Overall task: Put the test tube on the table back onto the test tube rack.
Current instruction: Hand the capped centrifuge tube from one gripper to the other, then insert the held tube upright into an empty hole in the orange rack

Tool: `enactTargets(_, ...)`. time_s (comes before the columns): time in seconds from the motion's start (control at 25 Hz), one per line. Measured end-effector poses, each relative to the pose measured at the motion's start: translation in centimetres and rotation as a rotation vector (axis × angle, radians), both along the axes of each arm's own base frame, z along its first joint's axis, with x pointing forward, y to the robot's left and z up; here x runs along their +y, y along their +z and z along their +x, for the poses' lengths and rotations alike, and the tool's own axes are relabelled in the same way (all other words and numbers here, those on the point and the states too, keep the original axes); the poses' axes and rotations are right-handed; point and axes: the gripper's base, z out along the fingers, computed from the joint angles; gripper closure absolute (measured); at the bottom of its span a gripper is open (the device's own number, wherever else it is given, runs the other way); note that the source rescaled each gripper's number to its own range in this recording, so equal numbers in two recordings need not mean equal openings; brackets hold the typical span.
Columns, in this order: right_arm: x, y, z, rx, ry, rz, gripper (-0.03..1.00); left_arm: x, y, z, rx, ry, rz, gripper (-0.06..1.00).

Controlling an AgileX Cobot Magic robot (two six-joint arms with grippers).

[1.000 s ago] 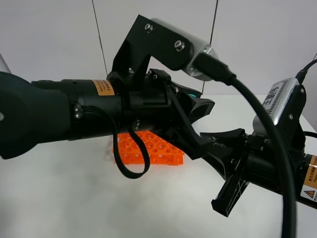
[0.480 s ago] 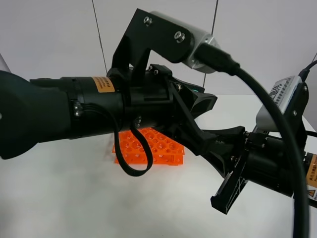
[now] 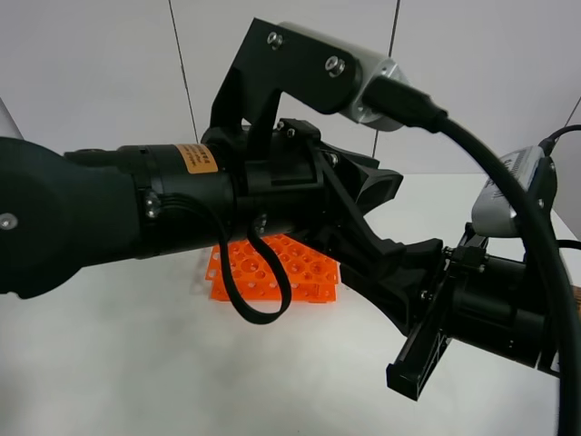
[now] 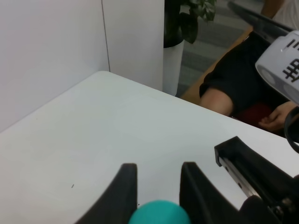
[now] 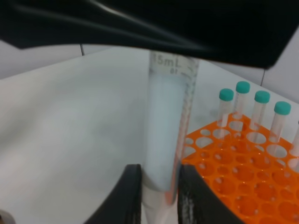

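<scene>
The test tube (image 5: 168, 135) is a clear tube marked 15mL. It stands upright between the fingers of my right gripper (image 5: 160, 170), which is shut on its lower part. Its teal cap (image 4: 159, 212) sits between the fingers of my left gripper (image 4: 159, 172), which is shut on that end. In the exterior view both grippers meet above the white table (image 3: 136, 363), and my left arm (image 3: 227, 200) hides the tube. The orange test tube rack (image 3: 272, 272) stands behind and to the left, seen close in the right wrist view (image 5: 233, 172).
Several teal-capped tubes (image 5: 254, 109) stand in the rack's far row. A black cable loop (image 3: 259, 291) hangs from my left arm in front of the rack. Past the table's far edge (image 4: 154, 88) are a plant pot (image 4: 173, 60) and a seated person (image 4: 243, 93).
My left arm has barely moved. The right gripper has turned. The rack has not moved.
</scene>
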Motion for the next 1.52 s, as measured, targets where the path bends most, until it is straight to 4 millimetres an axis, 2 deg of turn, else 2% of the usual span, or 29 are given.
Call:
enactTargets(0.24, 0.0, -0.1, 0.0, -0.006, 0.002, -0.013, 0.96, 0.0, 0.0, 0.0, 0.001, 0.001, 0.0, 0.94)
enactTargets(0.28, 0.0, -0.1, 0.0, -0.013, 0.004, -0.021, 0.92, 0.0, -0.1, 0.0, 0.002, 0.001, 0.001, 0.94)
enactTargets(0.32, 0.0, -0.1, 0.0, -0.03, 0.014, -0.036, 0.82, -0.1, -0.1, 0.0, 0.003, 0.0, 0.002, 0.94)
enactTargets(0.48, 0.2, 0.0, -0.3, -0.081, 0.054, -0.057, 0.21, 0.1, 0.1, 0.5, -0.03, 0.028, -0.013, 0.94)
enactTargets(0.52, 0.2, 0.0, -0.3, -0.085, 0.058, -0.063, 0.11, 0.1, 0.1, 0.5, -0.032, 0.029, -0.014, 0.94)
enactTargets(0.6, 0.1, -0.1, -0.3, -0.085, 0.053, -0.077, 0.02, 0.1, 0.1, 0.6, -0.035, 0.029, -0.014, 0.94)
enactTargets(0.72, -0.2, -0.7, -0.1, -0.046, 0.013, -0.14, -0.02, 0.1, 0.1, 0.6, -0.035, 0.03, -0.014, 0.94)
enactTargets(1.0, -1.8, -2.5, 0.4, 0.118, -0.135, -0.334, -0.03, 0.1, 0.1, 0.6, -0.038, 0.029, -0.013, 0.94)
enactTargets(1.32, -3.1, -1.1, 1.4, 0.262, -0.316, -0.514, -0.03, 0.1, 0.1, 0.6, -0.039, 0.029, -0.012, 0.94)
enactTargets(1.52, -3.4, -0.7, 1.5, 0.293, -0.354, -0.538, -0.03, 0.1, 0.1, 0.6, -0.039, 0.029, -0.012, 0.94)
